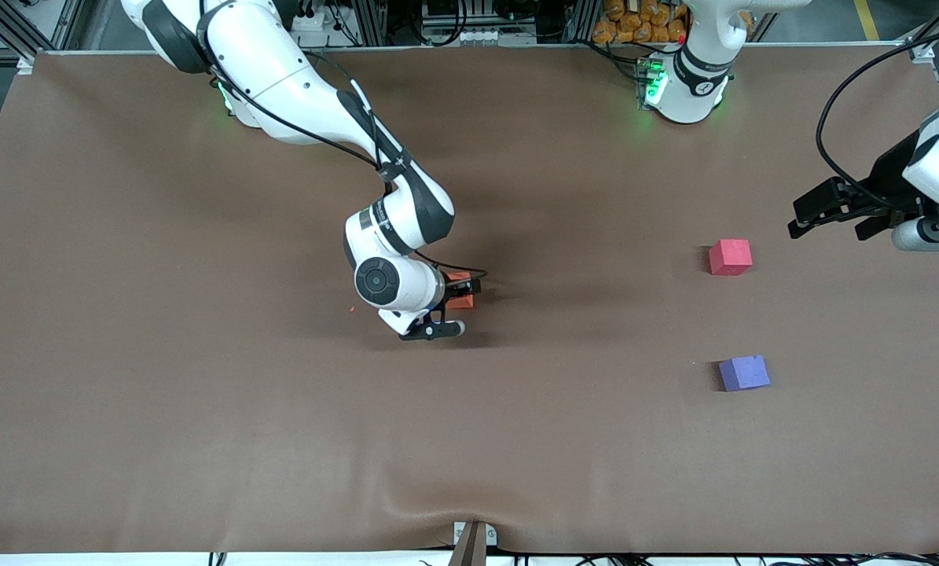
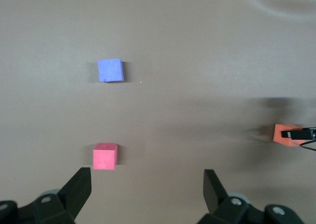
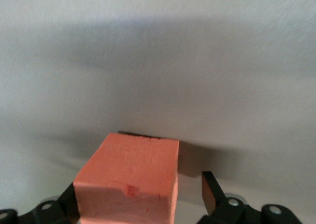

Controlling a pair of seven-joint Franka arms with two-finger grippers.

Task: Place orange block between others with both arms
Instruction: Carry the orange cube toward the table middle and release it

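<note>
Orange block [image 1: 461, 293] sits on the table [image 1: 202, 393] near mid-table, well apart from the other two cubes, which lie toward the left arm's end. You can see the right gripper [image 1: 463, 289] down low around it. In the right wrist view the orange block [image 3: 129, 180] lies between the fingers: one finger [image 3: 209, 192] stands clear of the block's side w/ a gap, the other finger [image 3: 69, 200] is right at the opposite face, contact or not I can't tell. So jaws read as spread, not clamped on the block. Block rests flat on the table, upright, w/ a small nick on its near top edge.

Red-pink cube [image 1: 730, 257] and purple-blue cube [image 1: 744, 373] sit apart from each other, purple-blue one nearer the front cam, red-pink one farther from it, bare table between them.

Left gripper [image 1: 827, 212] hangs in the air over the left arm's end of the table, near the red-pink cube but not touching it; left arm is moving. Its jaws are wide apart, nothing between them. From the left wrist view you get both fingers [image 2: 76, 189], plus red-pink cube [image 2: 105, 156], purple-blue cube [image 2: 109, 70], and farther off the orange block [image 2: 286, 134] w/ the right gripper's fingertips at it.
</note>
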